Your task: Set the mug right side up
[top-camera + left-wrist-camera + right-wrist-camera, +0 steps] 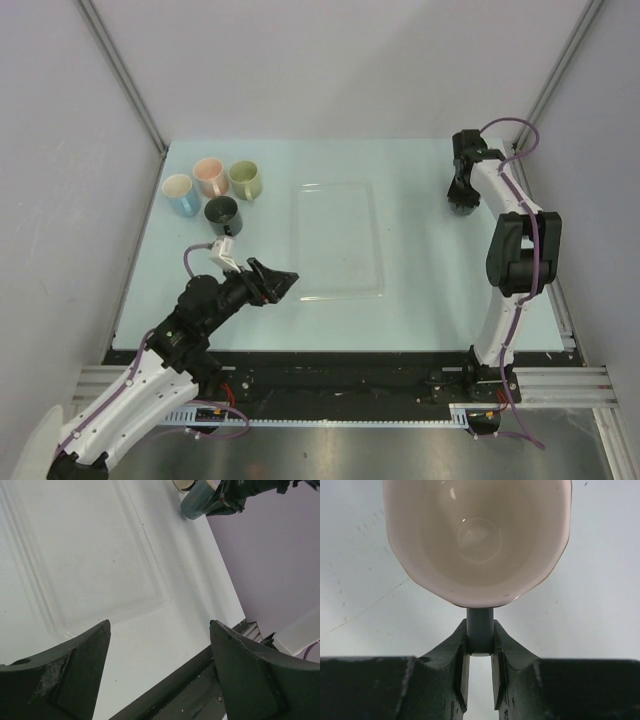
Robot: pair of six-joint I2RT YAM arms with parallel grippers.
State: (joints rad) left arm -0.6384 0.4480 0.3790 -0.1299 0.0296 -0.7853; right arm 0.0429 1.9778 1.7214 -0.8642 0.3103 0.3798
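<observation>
The mug (480, 535) is grey-blue outside and cream inside. Its open mouth faces the right wrist camera. My right gripper (480, 628) is shut on its grey handle (480, 617). In the top view that gripper (462, 203) is at the far right of the table and largely hides the mug. The left wrist view shows the mug (199, 503) low over the table, held by the right arm. My left gripper (286, 280) is open and empty, above the table by the tray's near left corner; its jaws (159, 626) stand wide apart.
A clear plastic tray (338, 240) lies mid-table and also shows in the left wrist view (90, 555). Blue (182, 195), pink (210, 176), green (245, 180) and black (222, 213) mugs stand upright at the back left. The table's front edge (165, 690) shows between the left gripper's jaws in the left wrist view.
</observation>
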